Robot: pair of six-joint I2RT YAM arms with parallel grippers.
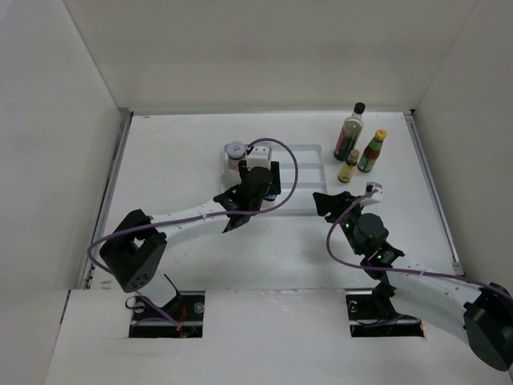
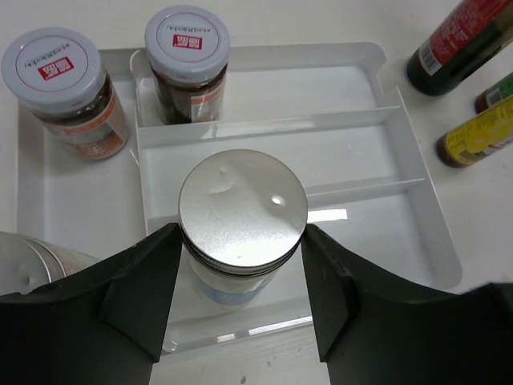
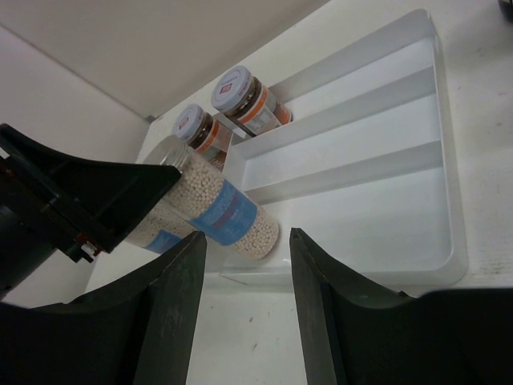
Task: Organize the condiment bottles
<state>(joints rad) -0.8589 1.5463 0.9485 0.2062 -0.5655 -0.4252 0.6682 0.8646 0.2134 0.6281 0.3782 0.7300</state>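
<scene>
Roughly halfway through the sort: the left gripper [image 2: 240, 234] has its jaws clamped on a silver-lidded, blue-labelled jar [image 2: 242, 210] at the near tier of the white tiered tray [image 2: 385, 241]. A second silver-lidded jar [image 2: 32, 261] is just beside it, and two reddish-brown spice jars [image 2: 56, 68] [image 2: 187, 36] stand at the tray's far left. On the worktop [image 1: 200, 265], the tall dark black-capped bottle [image 1: 350, 132], yellow-capped red sauce bottle [image 1: 372, 152] and tiny yellow bottle [image 1: 348, 168] wait unsorted. The right gripper [image 3: 246, 237] hovers nearby, jaws open and empty. Red lid stickers carry white characters, too small to read.
</scene>
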